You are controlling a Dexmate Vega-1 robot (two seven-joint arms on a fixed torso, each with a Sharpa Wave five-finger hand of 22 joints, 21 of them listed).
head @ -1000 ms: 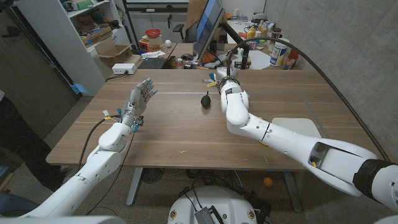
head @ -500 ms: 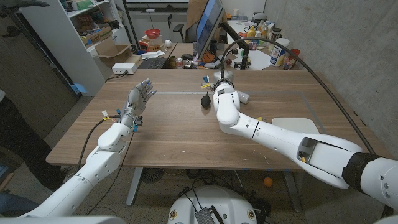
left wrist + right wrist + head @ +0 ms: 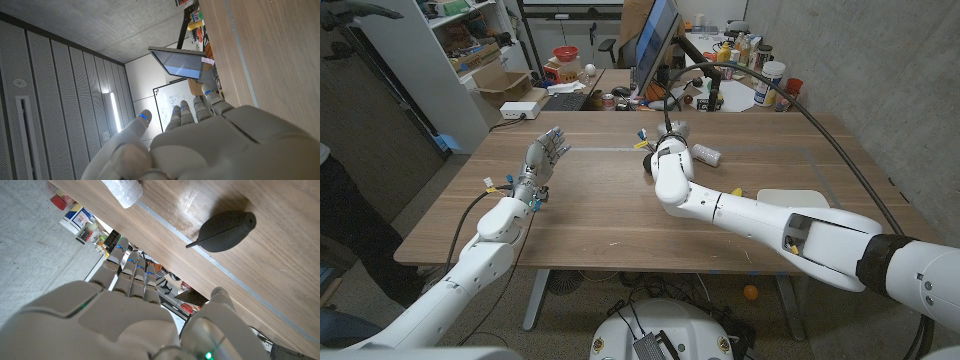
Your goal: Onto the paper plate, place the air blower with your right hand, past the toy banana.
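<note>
The air blower (image 3: pixel 226 230), a dark rubber bulb with a thin nozzle, is lying on its side on the wooden table (image 3: pixel 590 215), seen clearly from the right wrist view; in the head view it is almost wholly hidden behind the right hand (image 3: pixel 665 150). That hand is hovering just beside the blower, holding nothing, its fingers (image 3: pixel 131 267) reaching forward close together with the thumb standing apart. The right arm is stretching in from the near right corner of the table, bending at the elbow and crossing toward the middle of the far half. Partly covered by that arm, a white paper plate (image 3: pixel 800 199) is sitting near the right edge of the table, and a small yellow piece, likely the toy banana (image 3: pixel 736 191), is peeking out beside the arm between hand and plate; what lies on the plate cannot be told. A small pale cylinder (image 3: pixel 706 154) is lying just to the right of the hand. On the left side of the table, well apart from all this, the left hand (image 3: pixel 544 158) is being held raised above the wood, fingers spread and pointing up and away, empty. Beyond the far edge a monitor (image 3: pixel 654 42) and a cluttered desk are showing.
</note>
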